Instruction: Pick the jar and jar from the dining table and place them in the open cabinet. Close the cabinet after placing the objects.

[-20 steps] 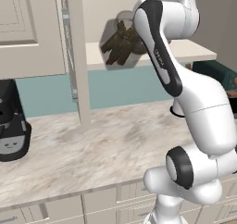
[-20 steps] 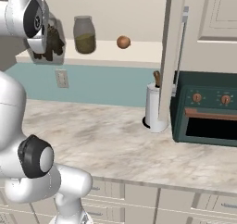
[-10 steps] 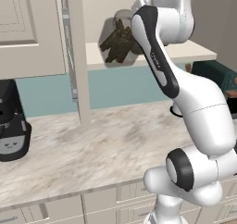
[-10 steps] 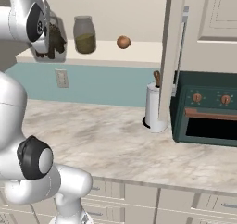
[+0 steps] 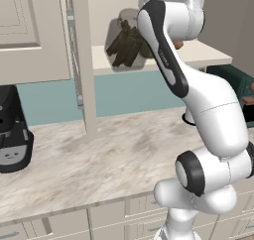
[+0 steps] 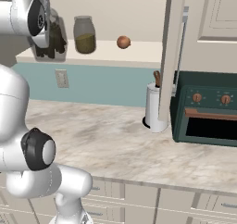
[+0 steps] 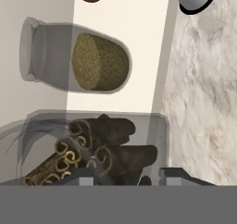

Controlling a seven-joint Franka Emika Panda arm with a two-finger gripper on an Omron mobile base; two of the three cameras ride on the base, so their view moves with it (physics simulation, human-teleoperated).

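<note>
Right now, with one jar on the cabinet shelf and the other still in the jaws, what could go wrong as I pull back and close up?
1. The gripper sits close around the larger jar; a skewed retreat could drag or tip it.
2. The larger jar is still in the gripper near the shelf front edge, so a nudge might push it off.
3. The small jar and orange ball sit nearby; a sideways swing may knock them, and the ball could roll off before the cabinet door shuts.

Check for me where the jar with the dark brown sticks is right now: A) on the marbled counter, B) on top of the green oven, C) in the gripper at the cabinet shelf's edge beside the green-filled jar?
C: the brown-stick jar is in the gripper at the cabinet shelf's edge, next to the green-filled jar.
</note>
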